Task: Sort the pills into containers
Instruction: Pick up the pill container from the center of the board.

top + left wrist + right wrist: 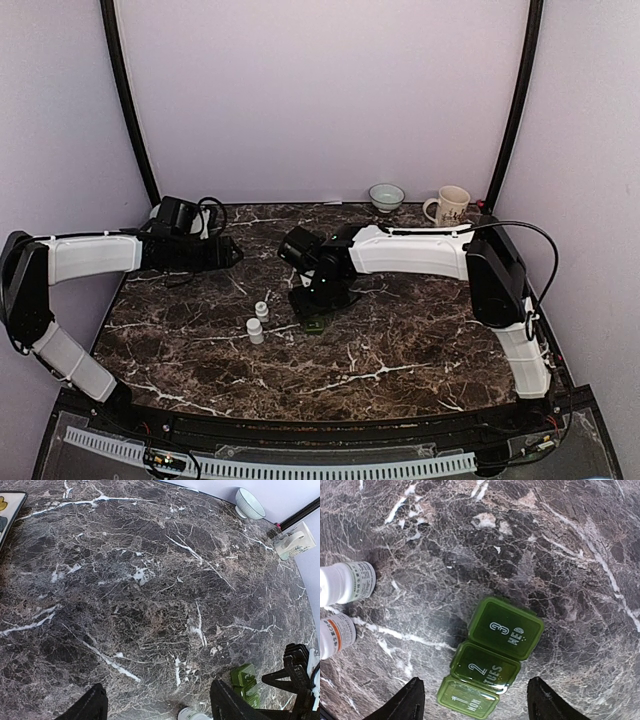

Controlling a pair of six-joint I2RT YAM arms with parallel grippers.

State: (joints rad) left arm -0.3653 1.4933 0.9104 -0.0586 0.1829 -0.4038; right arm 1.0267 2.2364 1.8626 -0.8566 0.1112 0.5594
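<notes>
The containers [490,657] are one dark green pill box with three lids marked 1 MON, 2 TUES and 3 WED, lying flat on the marble. My right gripper [476,705] hangs open just above it, one black finger on either side of the MON end, touching nothing. From above, the box [318,324] peeks out under that gripper [316,312]. Two small white bottles [347,582] [335,635] stand to its left. My left gripper [232,250] is open and empty at the far left, well away from them. No pills show.
A white bowl [386,196] and a cream mug [450,206] stand at the back right edge. A flat black-edged tray [7,510] lies at the back left. In the left wrist view, one bottle's cap [192,715] and the green box [245,682] appear low down.
</notes>
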